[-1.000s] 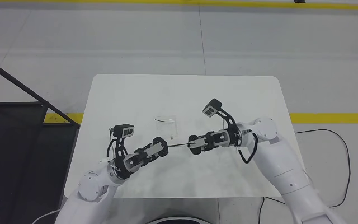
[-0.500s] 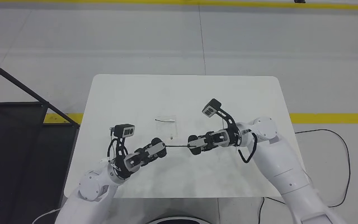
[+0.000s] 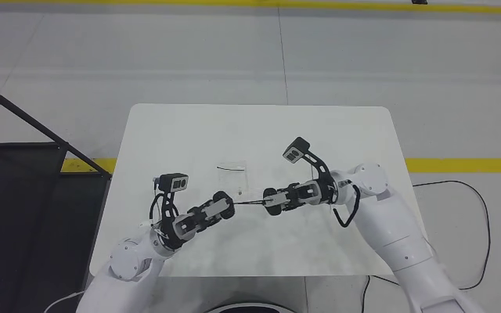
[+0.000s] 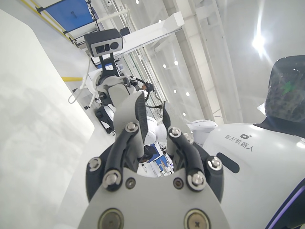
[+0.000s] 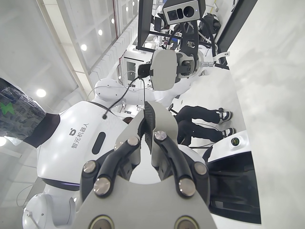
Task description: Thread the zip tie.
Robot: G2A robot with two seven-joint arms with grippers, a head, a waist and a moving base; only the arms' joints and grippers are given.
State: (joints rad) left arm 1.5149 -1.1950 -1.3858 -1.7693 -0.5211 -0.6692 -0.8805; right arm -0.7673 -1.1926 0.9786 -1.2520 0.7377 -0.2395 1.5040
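Note:
A thin black zip tie [image 3: 249,203] runs straight through the air between my two grippers, above the white table [image 3: 329,141]. My right gripper [image 3: 268,203] is shut on one end; its pads [image 5: 148,120] press together on the strip. The zip tie [image 5: 144,89] leads from there to my left gripper [image 5: 143,70], and a curved black length hangs beyond it. My left gripper [image 3: 229,206] is closing on the other end. Its fingers [image 4: 141,113] stand a narrow gap apart in the left wrist view, where a bit of the tie shows between them.
A small clear plastic bag [image 3: 232,176] lies on the table just beyond the grippers. A black frame with dark cloth [image 3: 31,188] stands off the table's left side. Bare tabletop lies at the far half and the right.
My right gripper has stayed in place. The zip tie stays stretched between them.

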